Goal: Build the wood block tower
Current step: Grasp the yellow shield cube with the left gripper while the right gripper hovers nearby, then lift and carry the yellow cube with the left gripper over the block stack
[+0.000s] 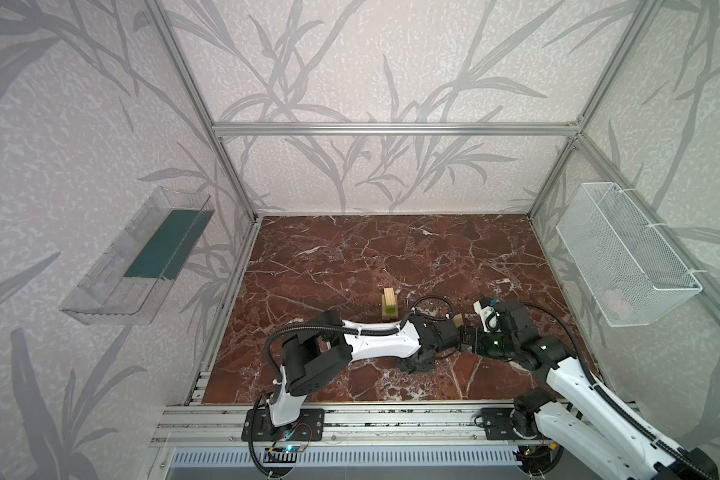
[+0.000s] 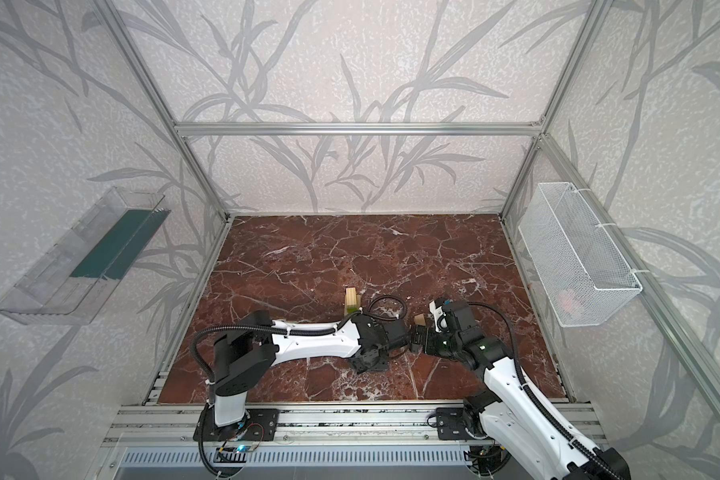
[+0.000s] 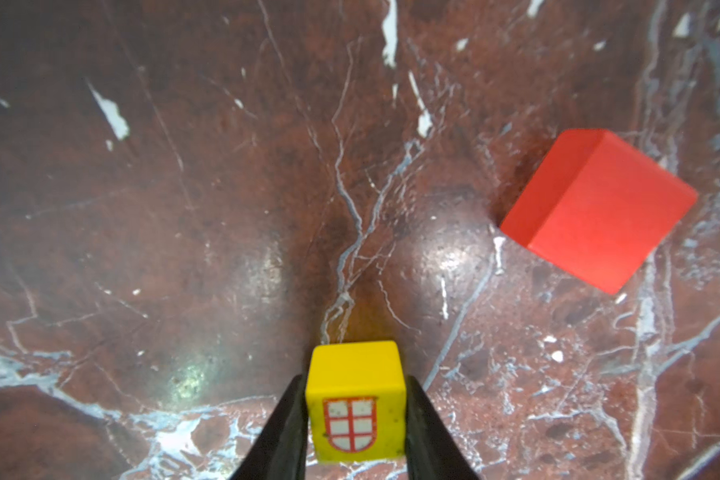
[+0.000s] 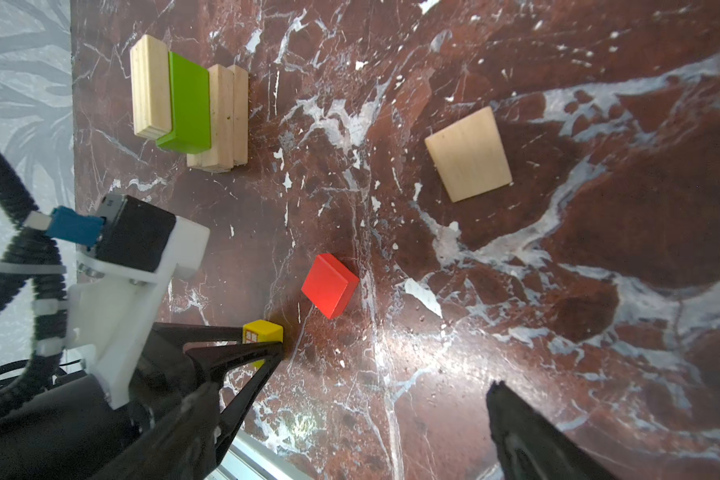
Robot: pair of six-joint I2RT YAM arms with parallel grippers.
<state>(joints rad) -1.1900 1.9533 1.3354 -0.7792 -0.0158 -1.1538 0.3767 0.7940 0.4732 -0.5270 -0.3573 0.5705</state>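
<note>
One wood block tower (image 1: 389, 302), tan bars plus a lime-green bar, stands mid-desk (image 1: 350, 257). To its right and nearer lie a loose tan block (image 4: 468, 153) and a red cube (image 3: 595, 208). Left end effector (image 3: 356, 384) is clamped on the yellow cube (image 3: 356, 365). Right end effector (image 4: 360, 399) has jaws apart, holding nothing.

There are at least four plain wooden blocks (image 4: 221, 116), three in the stack (image 4: 150, 87) and one loose block (image 4: 468, 153), one green block (image 4: 190, 104), one red cube (image 4: 330, 286), one yellow cube (image 4: 262, 330), one clear bin (image 1: 113, 266) and one wire basket (image 1: 624, 257).
</note>
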